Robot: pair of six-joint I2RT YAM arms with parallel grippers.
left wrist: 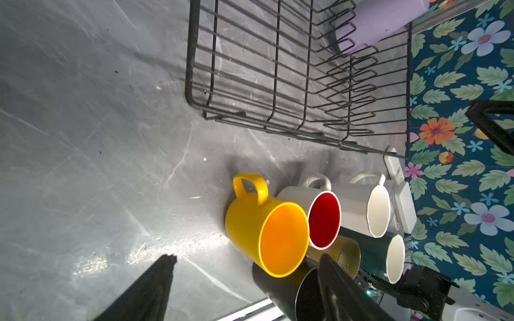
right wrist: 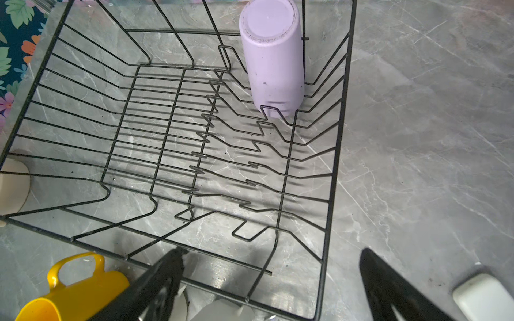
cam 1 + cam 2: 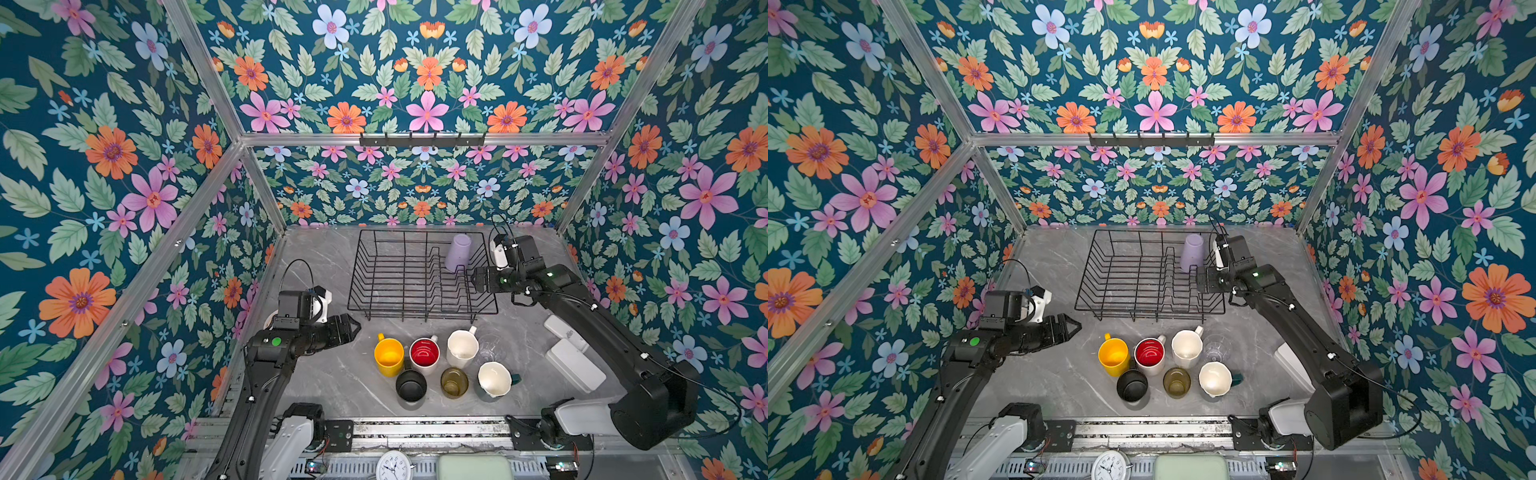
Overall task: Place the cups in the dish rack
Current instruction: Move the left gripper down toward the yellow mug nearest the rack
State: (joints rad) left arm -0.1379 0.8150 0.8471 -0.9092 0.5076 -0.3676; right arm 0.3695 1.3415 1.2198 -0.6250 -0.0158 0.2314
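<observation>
The black wire dish rack [image 3: 356, 270] [image 3: 1084, 274] [image 2: 345, 111] [image 1: 192, 55] stands mid-table. A lilac tumbler [image 3: 458, 252] [image 2: 272, 64] sits upside down in its far right corner. In front of it stand the other cups: yellow mug [image 3: 389, 356] [image 1: 267, 230], red-lined white mug [image 3: 424, 354], cream mug [image 3: 462, 348], clear glass [image 3: 490, 349], black mug [image 3: 411, 385], amber glass [image 3: 454, 382] and teal mug [image 3: 494, 379]. My left gripper [image 3: 351, 328] [image 1: 247, 257] is open and empty, left of the yellow mug. My right gripper [image 3: 478, 280] [image 2: 271, 251] hangs open and empty over the rack's right rim.
Two white boxes [image 3: 573, 361] lie right of the cups, under the right arm. A black hook rail [image 3: 422, 140] is on the back wall. A clock [image 3: 392, 465] and a pale green pad [image 3: 473, 467] sit beyond the front edge.
</observation>
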